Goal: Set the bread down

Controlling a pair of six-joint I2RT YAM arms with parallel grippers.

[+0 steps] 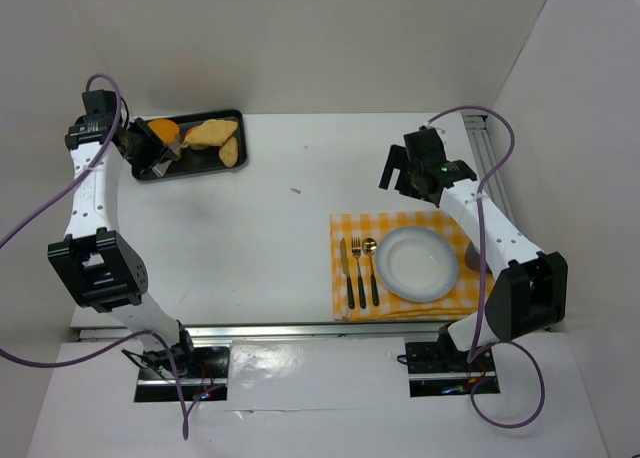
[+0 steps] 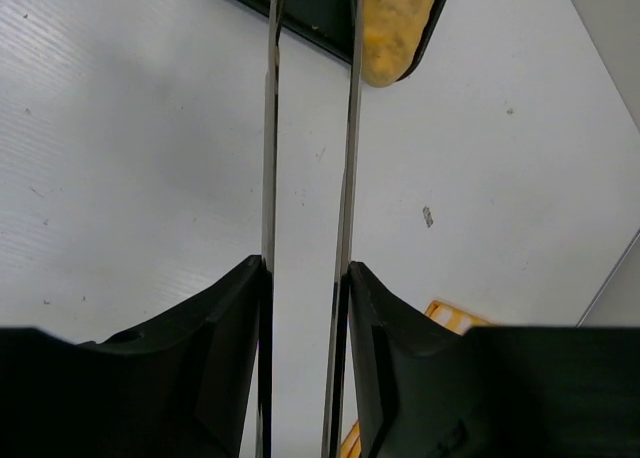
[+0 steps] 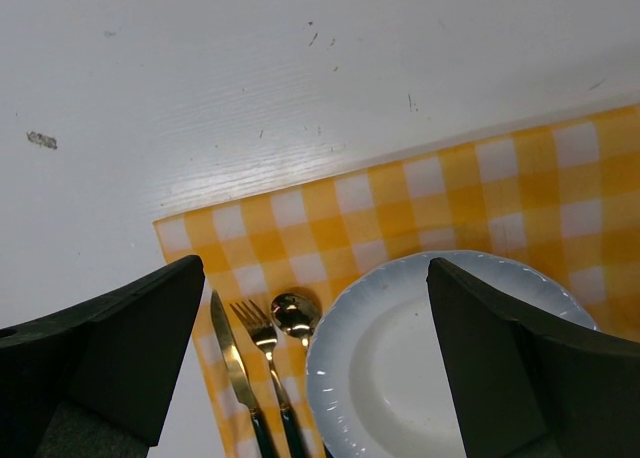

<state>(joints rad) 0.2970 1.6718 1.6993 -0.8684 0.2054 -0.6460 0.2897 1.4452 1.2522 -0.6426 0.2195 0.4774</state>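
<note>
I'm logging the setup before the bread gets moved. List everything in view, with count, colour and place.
table: 1, white, under everything
tray: 1, black, far left of the table
bread: 1, bright orange and round, at the tray's left end
bread slices: 2, golden brown, in the tray, right of the bread
placemat: 1, yellow-and-white checked, on the table's right side
plate: 1, white, empty, on the placemat
knife, fork, spoon: 1 each, gold-toned with dark handles, on the placemat left of the plate
tongs: 1, metal, between the left gripper's fingers, pointing at the tray
left gripper: 1, black, at the tray, gripping the tongs
right gripper: 1, black, open, above the placemat
</note>
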